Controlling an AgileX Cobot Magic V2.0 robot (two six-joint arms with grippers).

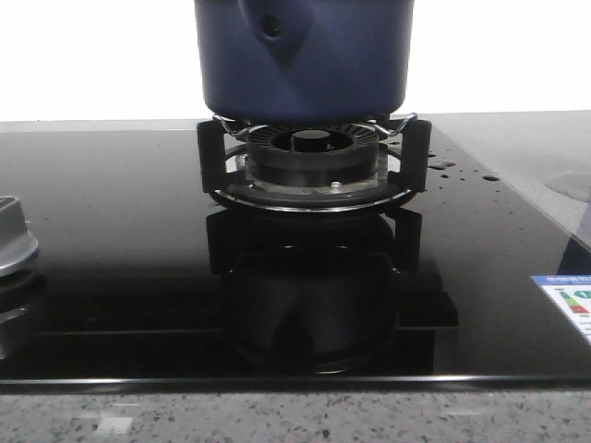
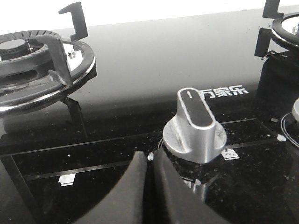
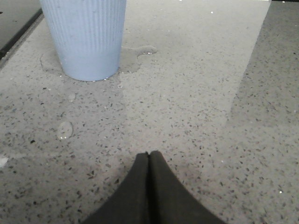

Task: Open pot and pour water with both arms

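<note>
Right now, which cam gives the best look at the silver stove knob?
Left wrist view: the silver stove knob sits whole and sharp just beyond the left gripper, whose fingers are together. The front view catches only part of it, cut by the frame's left edge. The right wrist view shows none of it, only countertop and a ribbed cup.

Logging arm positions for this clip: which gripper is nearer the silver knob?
Left. The left gripper is shut, its tips just short of the knob on the cooktop. The right gripper hangs over the stone counter near a cup.
</note>
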